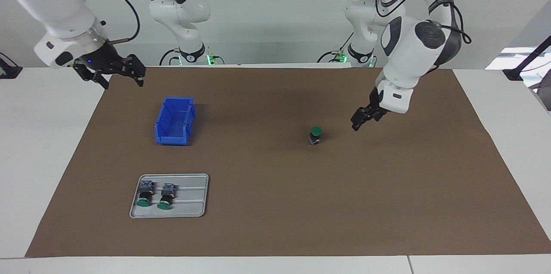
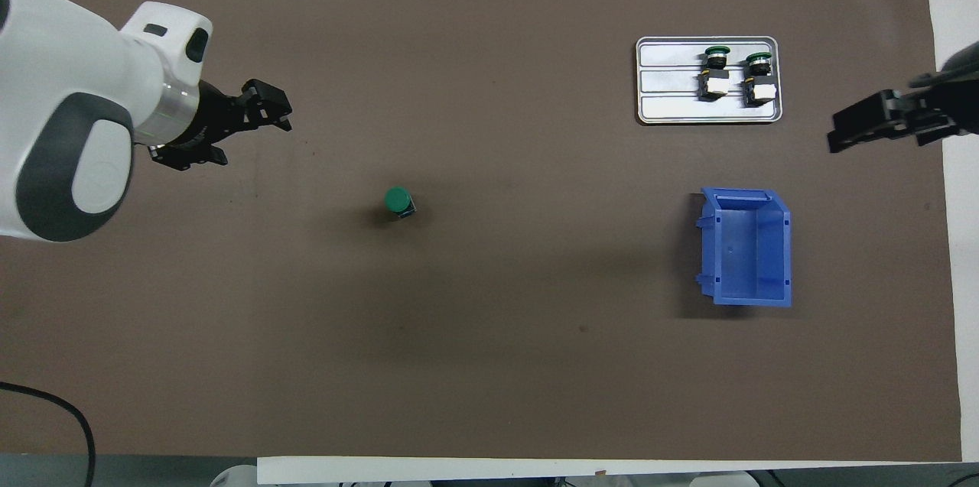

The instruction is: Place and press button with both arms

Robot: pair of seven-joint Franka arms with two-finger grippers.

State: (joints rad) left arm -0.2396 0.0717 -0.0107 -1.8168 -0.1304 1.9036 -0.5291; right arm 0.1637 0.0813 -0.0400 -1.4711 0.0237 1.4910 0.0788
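Observation:
A button (image 1: 315, 135) (image 2: 398, 202) stands upright on the brown mat, green cap up, with nothing touching it. My left gripper (image 1: 360, 120) (image 2: 229, 128) hangs open and empty well above the mat, a short way from the button toward the left arm's end of the table. My right gripper (image 1: 112, 74) (image 2: 879, 124) is open and empty in the air over the mat's edge at the right arm's end. Two more buttons (image 1: 146, 193) (image 1: 167, 195) lie on their sides in the grey tray (image 1: 191, 198) (image 2: 673, 89).
A blue open bin (image 1: 174, 121) (image 2: 749, 250) sits on the mat between the tray and the robots, toward the right arm's end. The brown mat (image 1: 275, 205) covers most of the white table.

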